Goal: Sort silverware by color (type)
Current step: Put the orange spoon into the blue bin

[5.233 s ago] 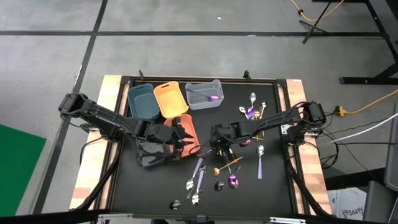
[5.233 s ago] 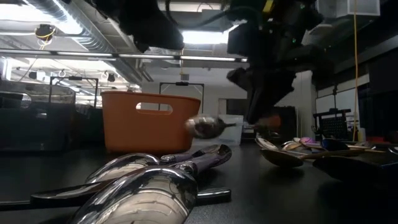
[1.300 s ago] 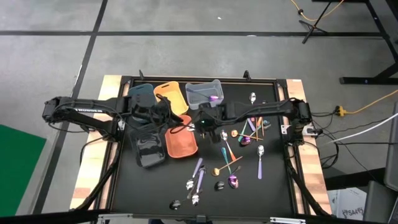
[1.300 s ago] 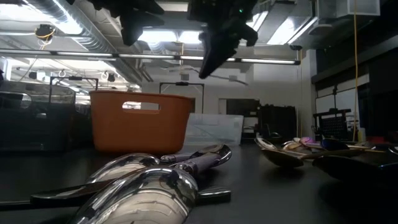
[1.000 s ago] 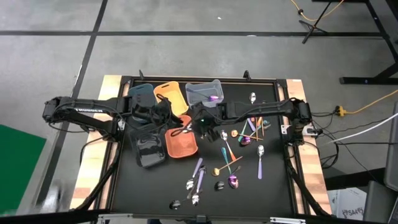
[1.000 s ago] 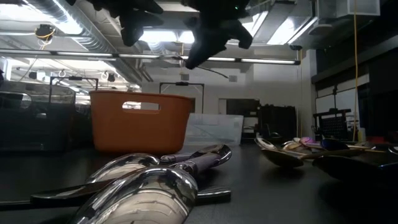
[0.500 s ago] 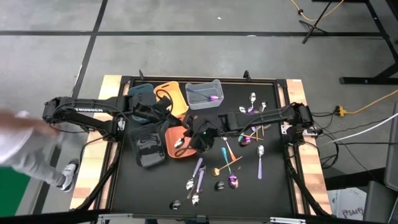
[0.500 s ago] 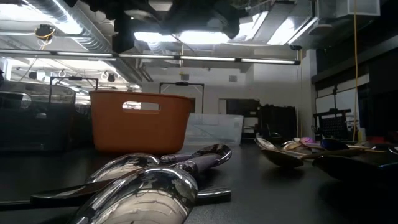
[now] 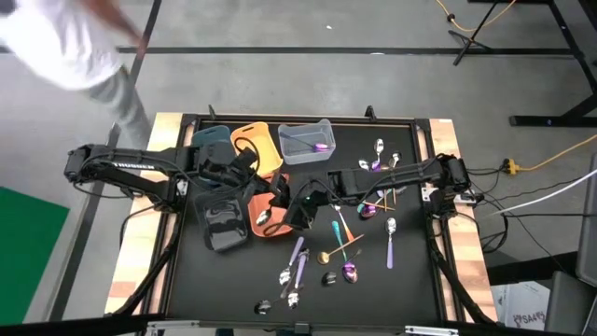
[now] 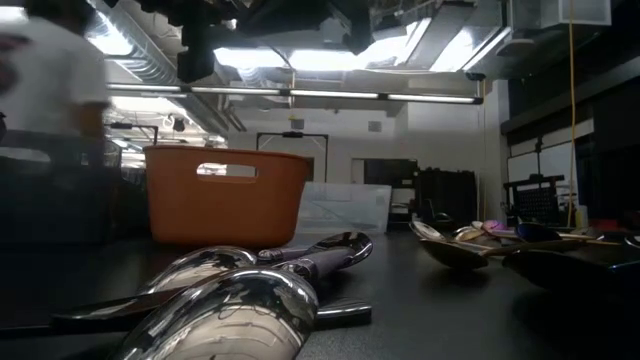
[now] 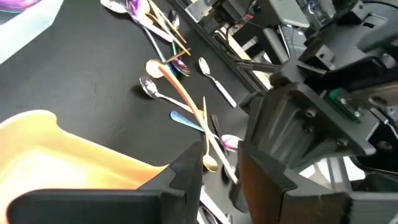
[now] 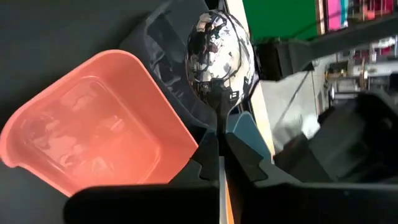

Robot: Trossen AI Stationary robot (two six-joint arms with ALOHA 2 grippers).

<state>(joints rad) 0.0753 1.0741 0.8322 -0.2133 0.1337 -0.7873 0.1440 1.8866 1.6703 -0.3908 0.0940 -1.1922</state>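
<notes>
We see the right gripper (image 9: 276, 209) over the red bin (image 9: 262, 220), pinched tight on the handle of a silver spoon (image 12: 219, 53), bowl hanging above that bin. The left gripper (image 9: 244, 166) sits by the orange bin (image 9: 256, 145) at the table's (image 9: 410, 280) far side, fingers (image 11: 186, 168) narrowly parted, holding nothing we can make out. Loose silverware (image 9: 336, 252) lies scattered on the right half. A purple piece (image 9: 320, 147) rests in the clear bin (image 9: 300, 140). A person (image 9: 75, 42) passes beyond the table.

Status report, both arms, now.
Right gripper shut on silver spoon, over orange-red bin. Left gripper by the yellow bin, nothing visibly held. No obstruction seen.
</notes>
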